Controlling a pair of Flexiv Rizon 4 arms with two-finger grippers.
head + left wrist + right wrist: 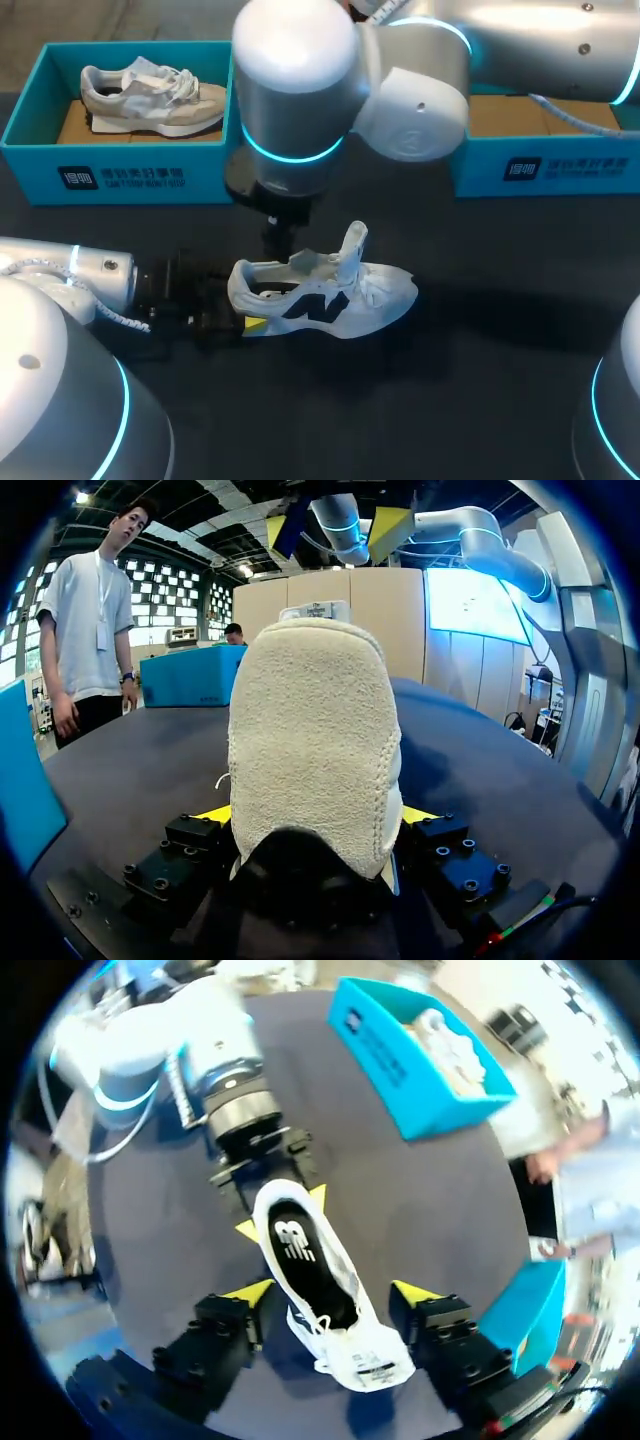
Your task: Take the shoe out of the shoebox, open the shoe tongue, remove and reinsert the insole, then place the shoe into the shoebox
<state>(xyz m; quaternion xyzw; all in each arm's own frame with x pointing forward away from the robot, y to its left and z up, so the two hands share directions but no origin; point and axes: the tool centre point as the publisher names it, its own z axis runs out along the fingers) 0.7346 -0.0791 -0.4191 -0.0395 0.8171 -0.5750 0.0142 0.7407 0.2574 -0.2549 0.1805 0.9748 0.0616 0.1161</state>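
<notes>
One shoe [330,295] lies on its sole near the middle of the dark counter [480,400]. Its long axis runs across our head view, heel toward our left arm [60,275] and toe toward the right, with the tongue [353,245] standing up. Our left gripper [315,815] comes in low along the counter and is clenched on the heel, one yellow finger on each side. Our right gripper [332,1292] hangs over the shoe from above, released, its fingers straddling the shoe with a gap on either side; from there we see the insole [295,1245] lying inside. Two blue boxes stand along the far edge: the left shoebox [120,180] holds a second shoe [150,95], and the right shoebox [540,165] is largely hidden behind our right arm [300,90]. That arm's wrist crowds the space between shoe and boxes. The widest stretch of counter lies off the toe to the right and along the near side.
</notes>
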